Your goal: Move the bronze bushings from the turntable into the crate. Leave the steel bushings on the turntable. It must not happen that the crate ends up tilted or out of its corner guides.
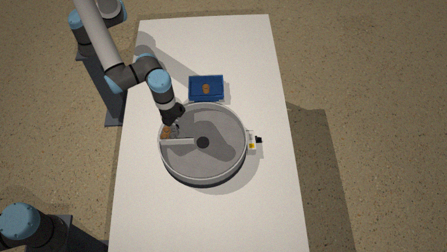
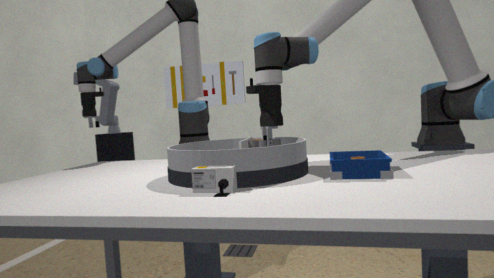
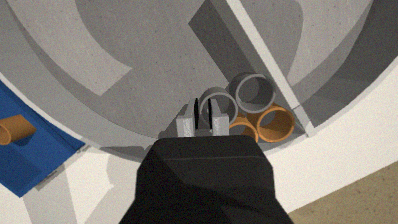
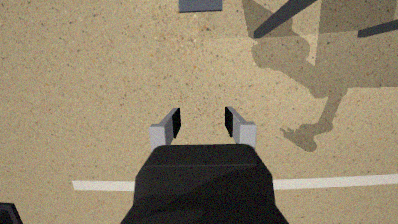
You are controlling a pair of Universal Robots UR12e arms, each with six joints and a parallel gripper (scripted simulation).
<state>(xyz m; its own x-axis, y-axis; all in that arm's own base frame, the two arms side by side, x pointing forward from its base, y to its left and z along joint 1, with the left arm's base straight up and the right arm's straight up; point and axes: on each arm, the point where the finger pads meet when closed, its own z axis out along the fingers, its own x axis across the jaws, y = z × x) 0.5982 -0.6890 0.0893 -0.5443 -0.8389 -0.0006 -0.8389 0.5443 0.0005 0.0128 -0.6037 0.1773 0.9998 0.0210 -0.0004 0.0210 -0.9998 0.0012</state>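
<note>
On the far side of the turntable (image 1: 203, 181) (image 2: 221, 159) (image 3: 45, 80), as the exterior view faces it, two bronze bushings (image 1: 166, 131) (image 3: 276, 140) and two steel bushings (image 1: 174, 129) (image 3: 255, 111) stand clustered beside the divider (image 1: 177, 141) (image 3: 265, 57). One more bronze bushing (image 1: 205, 89) (image 2: 357, 157) (image 3: 20, 128) sits in the blue crate (image 1: 205, 98) (image 2: 361, 169) (image 3: 30, 162), right of the turntable. The crate is level, between its corner guides (image 2: 387, 175). The left gripper (image 1: 177, 126) (image 2: 267, 144) (image 3: 203, 107) points down inside the turntable, its fingers slightly parted at the rim of one steel bushing, clenching nothing. Well apart, far left, the right gripper (image 2: 93, 125) (image 4: 202, 116) hangs over the floor (image 4: 100, 100), fingers spread wide and holding nothing.
</note>
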